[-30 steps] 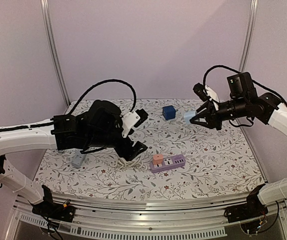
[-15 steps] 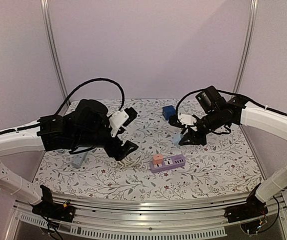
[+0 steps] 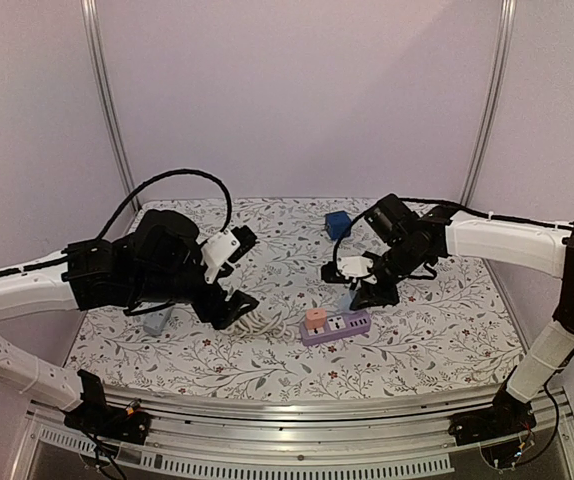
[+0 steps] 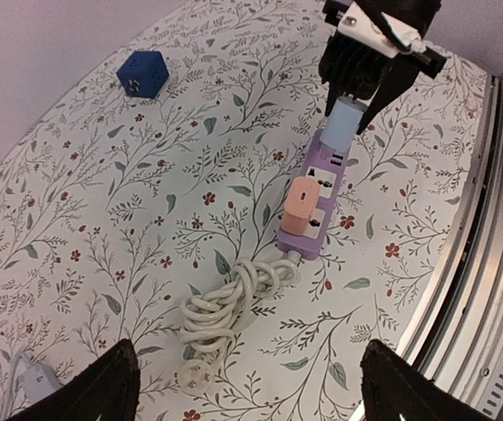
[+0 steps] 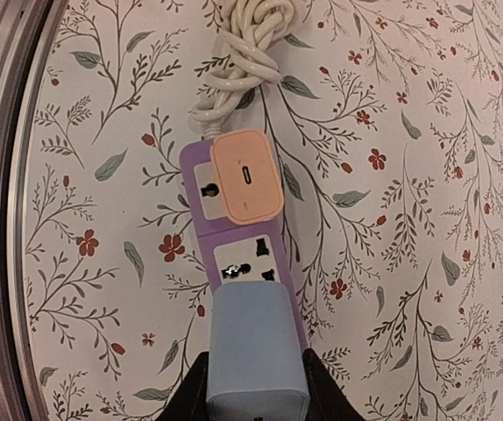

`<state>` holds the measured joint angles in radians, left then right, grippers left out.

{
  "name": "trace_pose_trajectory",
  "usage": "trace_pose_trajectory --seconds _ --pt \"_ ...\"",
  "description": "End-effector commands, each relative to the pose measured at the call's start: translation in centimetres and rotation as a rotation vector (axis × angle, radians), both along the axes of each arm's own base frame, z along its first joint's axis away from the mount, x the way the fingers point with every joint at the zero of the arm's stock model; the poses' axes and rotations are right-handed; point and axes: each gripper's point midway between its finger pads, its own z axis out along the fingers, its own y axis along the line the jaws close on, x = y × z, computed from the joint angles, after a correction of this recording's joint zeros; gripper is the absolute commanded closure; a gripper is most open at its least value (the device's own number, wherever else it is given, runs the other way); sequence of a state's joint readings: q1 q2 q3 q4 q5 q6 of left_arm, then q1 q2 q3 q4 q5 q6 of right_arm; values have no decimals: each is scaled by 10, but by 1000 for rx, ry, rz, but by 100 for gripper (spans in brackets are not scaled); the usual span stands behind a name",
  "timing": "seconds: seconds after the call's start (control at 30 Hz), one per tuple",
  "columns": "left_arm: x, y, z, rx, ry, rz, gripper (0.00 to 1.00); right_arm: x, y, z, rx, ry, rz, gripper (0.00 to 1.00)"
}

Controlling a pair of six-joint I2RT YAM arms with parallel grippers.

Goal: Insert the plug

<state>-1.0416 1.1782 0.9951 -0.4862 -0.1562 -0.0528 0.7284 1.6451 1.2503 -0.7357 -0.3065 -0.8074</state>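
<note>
My right gripper (image 3: 359,290) is shut on a light blue plug (image 5: 256,351) and holds it upright over the far end of the purple power strip (image 5: 197,167). In the right wrist view a free socket (image 5: 247,260) shows just ahead of the plug. An orange plug (image 5: 247,175) sits in the socket beyond it. The same light blue plug (image 4: 346,118) shows in the left wrist view just above the strip (image 4: 326,180); I cannot tell if they touch. My left gripper (image 3: 239,272) hangs open above the coiled white cord (image 4: 234,298), holding nothing.
A dark blue cube adapter (image 3: 338,223) lies at the back of the flowered table. A grey adapter (image 3: 155,322) lies under my left arm. The strip's cord (image 3: 262,322) is bundled left of the strip. A metal rail (image 4: 488,228) runs along the table's near edge.
My right arm has swung left and down from the back right, carrying the light blue plug to just above the power strip. My left arm has drawn back to the left a little.
</note>
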Motion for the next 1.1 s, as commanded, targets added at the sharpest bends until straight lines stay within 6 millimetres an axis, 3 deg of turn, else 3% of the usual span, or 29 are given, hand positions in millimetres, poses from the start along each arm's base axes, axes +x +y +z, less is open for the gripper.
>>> trace_pose_trajectory --seconds 0.0,0.53,1.07 --pt "-1 8 -6 7 17 -10 13 6 8 -10 -23 -40 73 100" --pt "-6 3 -17 31 43 -71 14 12 24 -31 -36 30 83 100" --pt "-14 21 -18 -6 49 -30 15 9 9 -62 -104 34 52 100"
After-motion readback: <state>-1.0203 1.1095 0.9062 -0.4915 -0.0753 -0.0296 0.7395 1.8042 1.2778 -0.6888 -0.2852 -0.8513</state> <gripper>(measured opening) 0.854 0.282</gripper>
